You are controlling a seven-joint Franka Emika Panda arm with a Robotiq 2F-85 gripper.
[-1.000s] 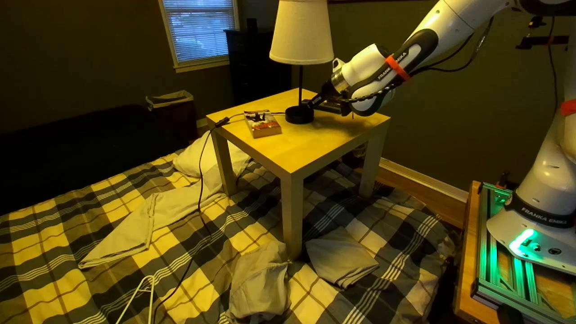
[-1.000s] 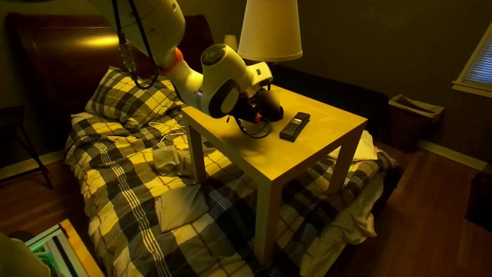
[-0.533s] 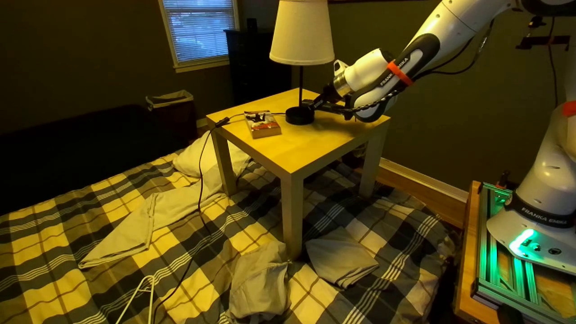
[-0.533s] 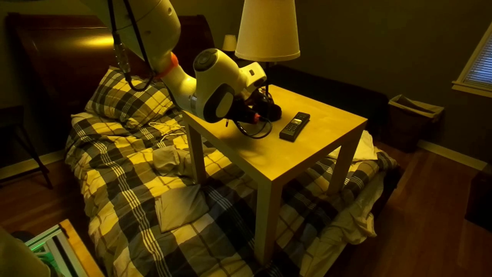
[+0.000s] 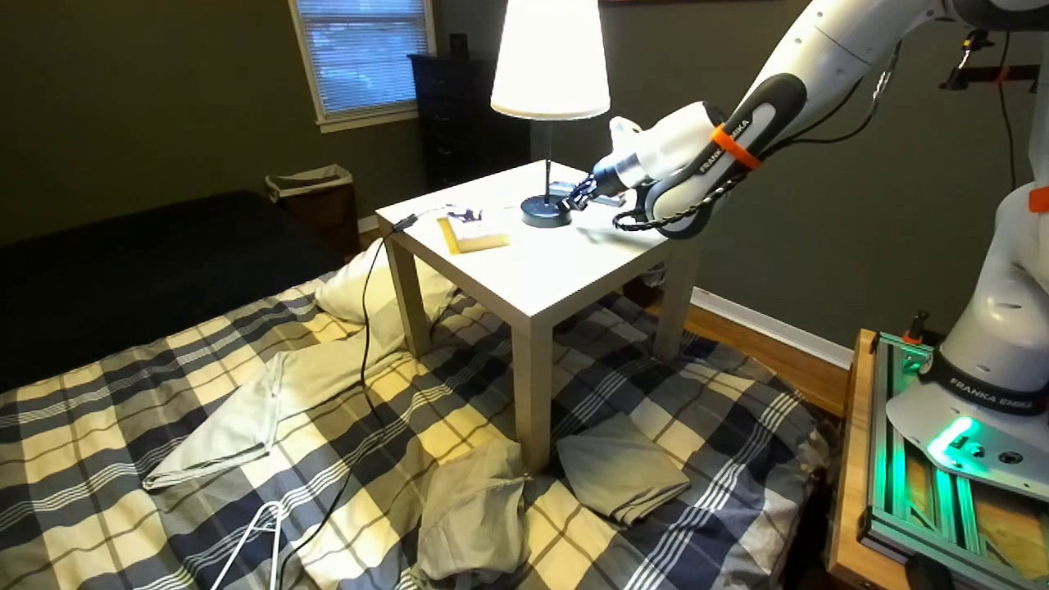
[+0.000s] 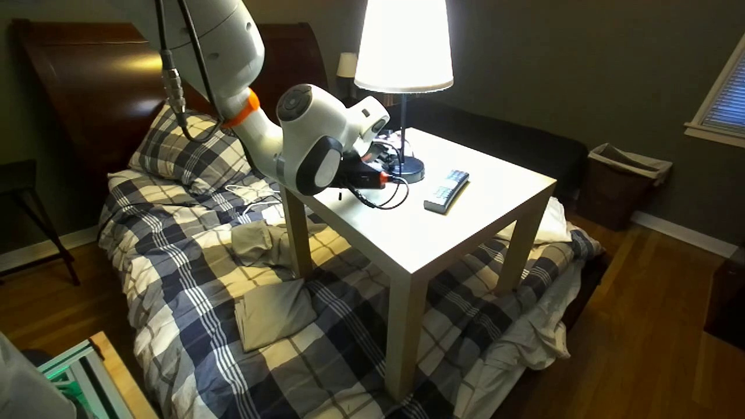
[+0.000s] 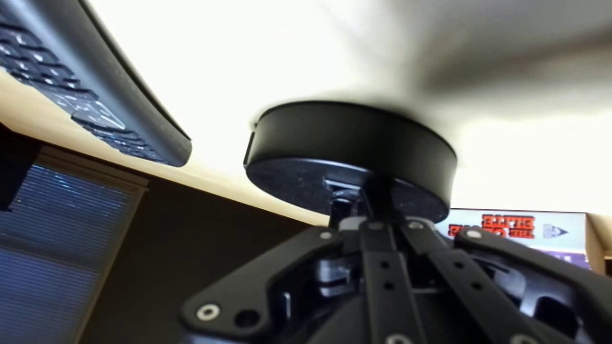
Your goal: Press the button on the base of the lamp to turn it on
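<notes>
The lamp stands upright on the table, its shade glowing bright white in both exterior views (image 5: 551, 61) (image 6: 404, 49). Its flat round dark base (image 5: 541, 215) sits on the tabletop; it shows in the other exterior frame too (image 6: 413, 171) and large and upside down in the wrist view (image 7: 344, 138). My gripper (image 7: 382, 196) is shut and empty, its fingertips at the base's top beside the stem; contact is hard to tell. In an exterior view the gripper (image 5: 567, 203) reaches the base from the arm's side. A small shiny part shows by the fingertips; the button is not clearly visible.
A remote (image 6: 446, 191) lies near the base, also in the wrist view (image 7: 110, 91). A book (image 5: 475, 236) lies on the table's other side. The lamp's cord (image 5: 410, 220) runs over the edge of the table (image 5: 524, 283), which stands on a plaid bed.
The lamp has gone from unlit to brightly lit, and the room colours look brighter. The arm's wrist has sunk and tilted slightly, with the fingertips staying at the base.
</notes>
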